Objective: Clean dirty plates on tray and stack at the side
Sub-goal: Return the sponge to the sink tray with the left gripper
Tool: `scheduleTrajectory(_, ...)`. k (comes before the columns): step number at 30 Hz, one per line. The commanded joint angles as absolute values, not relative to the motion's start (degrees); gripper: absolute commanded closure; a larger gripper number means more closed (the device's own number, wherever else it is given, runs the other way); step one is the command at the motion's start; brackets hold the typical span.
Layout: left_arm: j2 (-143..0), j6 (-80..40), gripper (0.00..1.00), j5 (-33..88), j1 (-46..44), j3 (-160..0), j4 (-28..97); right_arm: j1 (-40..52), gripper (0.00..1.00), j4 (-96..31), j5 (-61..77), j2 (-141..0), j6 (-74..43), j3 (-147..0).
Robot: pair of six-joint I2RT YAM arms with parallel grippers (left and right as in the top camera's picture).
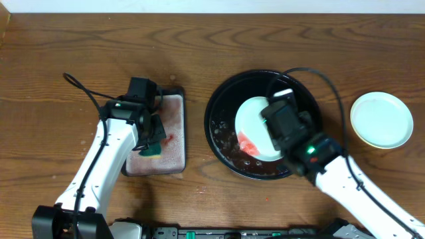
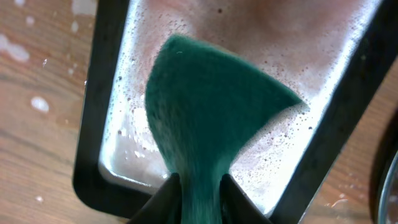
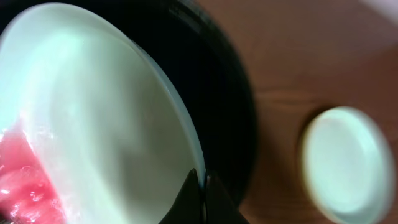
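Note:
A mint-white plate (image 1: 252, 123) with a red sauce smear sits tilted in the round black tray (image 1: 222, 106). My right gripper (image 1: 282, 126) is shut on that plate's rim; the right wrist view shows the fingers (image 3: 203, 180) pinching the edge of the plate (image 3: 93, 124) over the tray (image 3: 230, 93). Another plate (image 1: 381, 119) lies on the wooden tabletop at the right and also shows in the right wrist view (image 3: 345, 158). My left gripper (image 1: 151, 136) is shut on the green sponge (image 2: 211, 106) over the basin (image 2: 102, 99).
The small black rectangular basin (image 1: 180, 133) with pinkish foamy water sits left of the tray. Water drops lie on the wood beside it (image 2: 38, 102). Sauce and water pool in the tray's front (image 1: 239, 156). Cables run over both arms.

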State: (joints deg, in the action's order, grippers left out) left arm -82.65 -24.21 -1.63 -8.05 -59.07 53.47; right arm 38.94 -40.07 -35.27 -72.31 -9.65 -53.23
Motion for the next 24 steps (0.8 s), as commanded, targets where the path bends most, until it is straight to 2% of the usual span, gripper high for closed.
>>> scheduleTrajectory(1, -82.3, -21.4, 0.6, -0.2, -7.4, -59.2, 53.5, 46.0, 0.99, -40.1, -54.9, -71.2, -9.9, -53.2)
scheduleTrajectory(5, -81.4, -21.4, 0.51, 1.1, -7.4, -59.3, 53.5, 52.7, 0.99, -40.3, -60.0, -71.2, -6.1, -53.2)
scheduleTrajectory(9, -78.0, -21.4, 0.48, 3.5, -7.4, -59.3, 53.9, 56.6, 0.99, -41.2, -65.7, -71.2, -5.4, -53.2)
scheduleTrajectory(16, -64.9, -21.4, 0.37, 4.5, -7.4, -59.3, 55.9, 60.8, 0.99, -41.1, -68.7, -70.3, -5.5, -53.2)
scheduleTrajectory(20, -61.5, -21.5, 0.2, 4.5, -7.4, -59.3, 56.5, 61.2, 0.99, -40.6, -70.6, -70.1, -5.5, -53.2)
scheduleTrajectory(24, -61.4, -21.5, 0.19, 4.5, -7.4, -59.3, 56.5, 61.2, 0.99, -40.5, -72.6, -70.1, -4.4, -53.2)
